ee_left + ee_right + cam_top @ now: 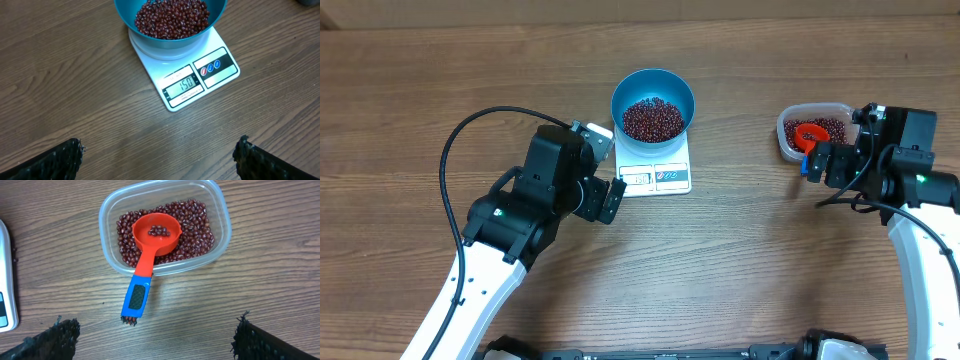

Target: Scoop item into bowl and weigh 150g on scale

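Note:
The blue bowl stands on the white scale, holding a heap of dark red beans. In the left wrist view the beans cover only the bottom of the bowl, and the scale displays 150. My left gripper is open and empty, over bare table just left of the scale. My right gripper is also open and empty, a little short of the scoop's handle.
A clear plastic tub at the right holds more beans. A red scoop with a blue handle lies in it, handle over the rim, with a few beans in its cup.

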